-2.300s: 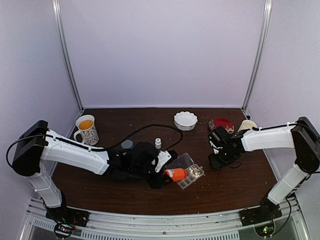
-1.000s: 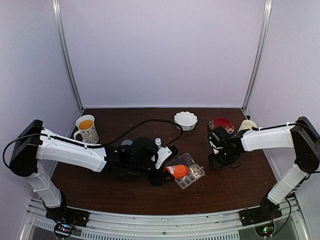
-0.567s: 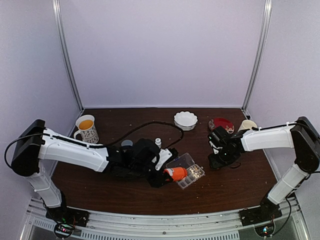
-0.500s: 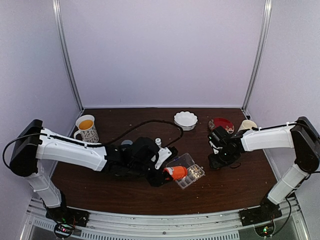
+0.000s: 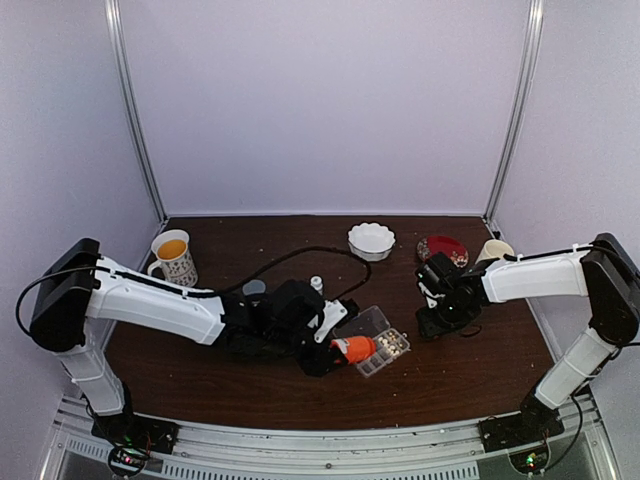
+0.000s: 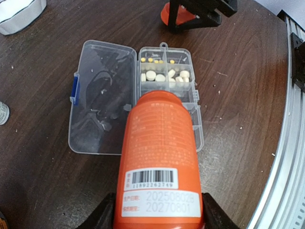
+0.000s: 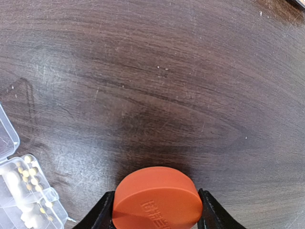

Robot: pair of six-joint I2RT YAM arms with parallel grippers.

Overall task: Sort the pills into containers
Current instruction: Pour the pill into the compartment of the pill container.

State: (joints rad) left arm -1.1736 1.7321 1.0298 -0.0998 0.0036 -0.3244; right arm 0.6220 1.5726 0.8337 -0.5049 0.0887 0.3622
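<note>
A white patterned ceramic mug (image 5: 172, 258) of orange liquid stands at the table's far left. At its 4 o'clock the left gripper (image 6: 158, 217) is about half closed, its 2 black fingers clamped on the base of an orange plastic pill bottle (image 6: 159, 143) that lies tilted, mouth over the middle of a flat clear plastic pill box (image 6: 198, 136). The hinged clear lid (image 6: 101, 102) lies open at 11 o'clock of the small cells (image 6: 196, 109). Tiny pale whitish pills (image 6: 161, 76) fill cells at 3 o'clock of the bottle's mouth. At the box's 3 o'clock the right gripper (image 7: 156, 210), also about half closed, pinches a round orange plastic cap (image 7: 157, 195) low over the dark wooden table (image 7: 181, 71).
</note>
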